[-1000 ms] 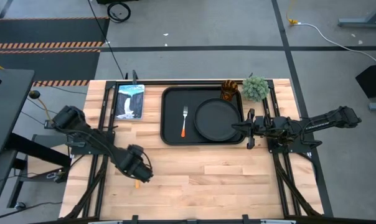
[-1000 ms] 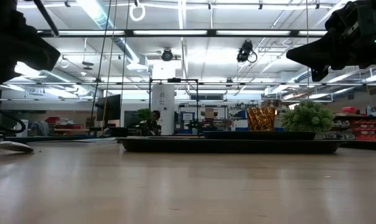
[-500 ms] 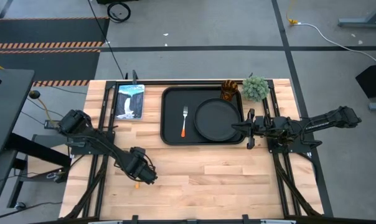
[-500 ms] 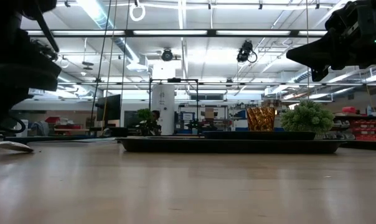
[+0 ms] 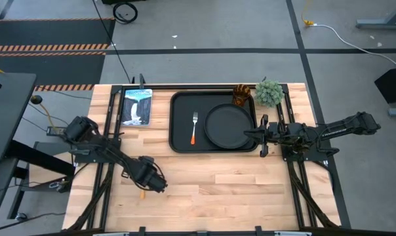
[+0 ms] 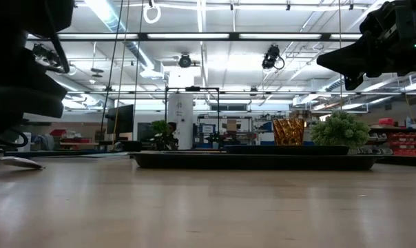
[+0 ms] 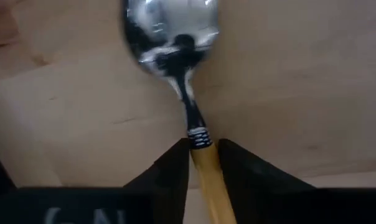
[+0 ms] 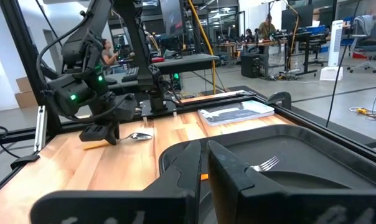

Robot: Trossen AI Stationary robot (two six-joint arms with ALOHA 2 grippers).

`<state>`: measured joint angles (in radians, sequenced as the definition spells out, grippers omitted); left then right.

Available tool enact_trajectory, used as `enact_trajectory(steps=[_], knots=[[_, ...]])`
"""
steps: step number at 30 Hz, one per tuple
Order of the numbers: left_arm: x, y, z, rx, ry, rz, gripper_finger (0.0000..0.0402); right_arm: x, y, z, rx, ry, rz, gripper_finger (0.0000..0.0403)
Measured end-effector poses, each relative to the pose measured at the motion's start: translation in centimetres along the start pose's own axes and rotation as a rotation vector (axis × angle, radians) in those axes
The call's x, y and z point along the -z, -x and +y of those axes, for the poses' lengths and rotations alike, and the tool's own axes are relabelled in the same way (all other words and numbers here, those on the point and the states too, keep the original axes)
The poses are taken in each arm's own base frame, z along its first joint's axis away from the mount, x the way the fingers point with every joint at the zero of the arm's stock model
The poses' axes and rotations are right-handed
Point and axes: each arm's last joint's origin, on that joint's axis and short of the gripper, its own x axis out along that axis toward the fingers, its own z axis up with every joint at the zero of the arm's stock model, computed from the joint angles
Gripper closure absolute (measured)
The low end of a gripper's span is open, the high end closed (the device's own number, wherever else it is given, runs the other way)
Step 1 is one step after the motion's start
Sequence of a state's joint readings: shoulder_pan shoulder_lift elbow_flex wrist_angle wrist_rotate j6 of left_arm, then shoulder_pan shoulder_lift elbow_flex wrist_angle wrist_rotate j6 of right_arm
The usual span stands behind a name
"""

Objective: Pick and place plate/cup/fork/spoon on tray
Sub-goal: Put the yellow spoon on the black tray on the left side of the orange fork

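The left pincer [image 5: 152, 184] sits low at the desk's [image 5: 237, 190] seven o'clock, its dark fingers [image 7: 169, 180] pinching the slim orange handle of the spoon [image 7: 175, 68], whose shiny round bowl lies on pale wood grain. The matte black tray [image 5: 179, 134], rounded at its corners, holds the fork [image 5: 194, 126] and the round plate [image 5: 229, 126]. The amber cup [image 5: 242, 96] stands at its one o'clock corner. The right pincer [image 5: 262, 136], pressed together, hangs at the tray's three o'clock rim.

The left gripper [image 5: 152, 184] has moved slightly rightward over the table [image 5: 237, 190].
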<state>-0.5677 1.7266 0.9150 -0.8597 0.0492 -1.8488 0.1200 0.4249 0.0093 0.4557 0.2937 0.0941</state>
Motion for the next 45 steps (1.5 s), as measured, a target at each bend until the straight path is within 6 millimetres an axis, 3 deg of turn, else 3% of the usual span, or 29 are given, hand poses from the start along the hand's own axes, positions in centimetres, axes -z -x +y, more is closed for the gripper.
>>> enact_trajectory(steps=[6,11,16,21,26,31,36,41,45], knots=[[-0.4,-0.1,0.2,-0.015,-0.005,0.038,0.0348,0.0,0.0,0.0,0.000,0.000,0.000,0.0369],[-1.2,1.0,0.2,-0.065,-0.028,0.047,0.0351,0.0,0.0,0.0,0.000,0.000,0.000,0.0369],[-2.1,3.4,-0.6,-0.091,-0.066,0.027,0.0343,0.0,0.0,0.0,0.000,0.000,0.000,0.0369],[-4.2,6.0,-2.3,-0.003,-0.080,-0.107,0.0342,0.0,0.0,0.0,0.001,0.000,0.000,0.0369],[-8.8,7.9,-4.0,0.105,-0.081,-0.304,0.0344,0.0,0.0,0.0,0.000,0.000,0.000,0.0369],[-14.6,8.4,-5.2,0.243,-0.119,-0.390,0.0344,0.0,0.0,0.0,0.000,0.000,0.000,0.0369],[-20.0,8.8,-4.9,0.332,-0.108,-0.449,0.0343,0.0,0.0,0.0,0.000,0.000,0.000,0.0369],[-23.9,9.1,-4.1,0.436,-0.077,-0.435,0.0343,0.0,0.0,0.0,0.000,0.000,0.000,0.0369],[-25.8,8.3,-3.8,0.458,-0.045,-0.410,0.0343,0.0,0.0,0.0,0.000,0.000,0.000,0.0369]])
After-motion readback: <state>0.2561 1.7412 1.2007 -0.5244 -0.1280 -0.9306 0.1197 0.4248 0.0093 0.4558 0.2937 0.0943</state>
